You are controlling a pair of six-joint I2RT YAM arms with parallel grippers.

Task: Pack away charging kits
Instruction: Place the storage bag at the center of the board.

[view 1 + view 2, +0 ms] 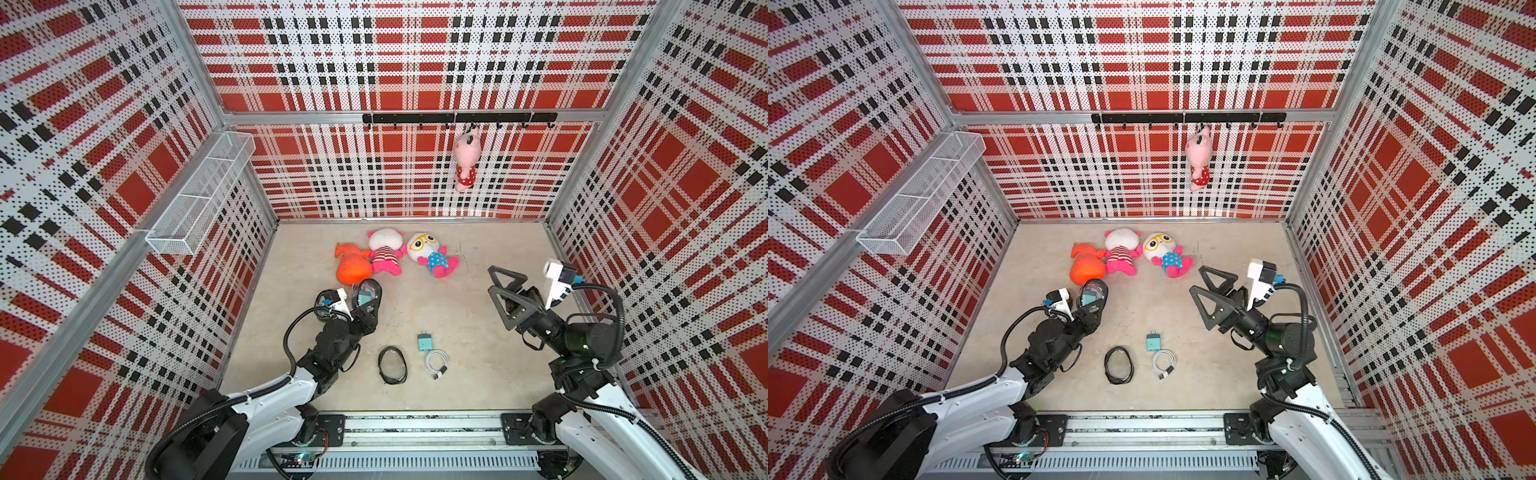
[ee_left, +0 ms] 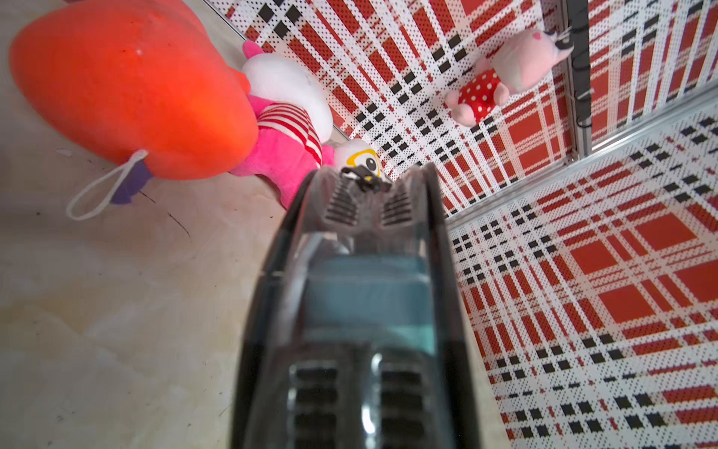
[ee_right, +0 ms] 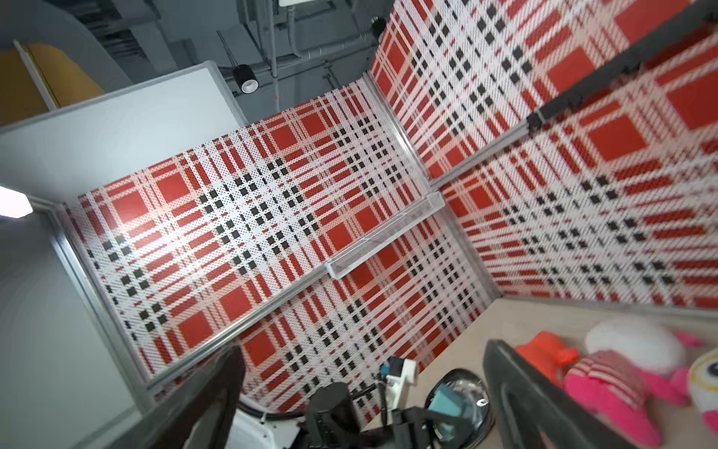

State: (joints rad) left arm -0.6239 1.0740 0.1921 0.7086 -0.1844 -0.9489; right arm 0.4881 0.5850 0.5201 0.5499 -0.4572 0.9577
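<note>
Left hand (image 1: 362, 311) grips a raised zip case (image 1: 375, 286) containing a teal adapter (image 1: 365, 297); right hand (image 1: 492, 282) is spread wide and empty. Tilting the case, if unzipped, could spill the adapter.

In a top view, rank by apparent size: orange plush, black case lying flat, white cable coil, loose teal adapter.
Largest to smallest:
orange plush
black case
white cable coil
teal adapter
All lie flat, so nearness matters little.

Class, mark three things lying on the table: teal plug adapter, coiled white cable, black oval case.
teal plug adapter (image 1: 424, 344): in a top view, its teal body.
coiled white cable (image 1: 429, 360): in a top view, its loop.
black oval case (image 1: 380, 365): in a top view, its rim.
</note>
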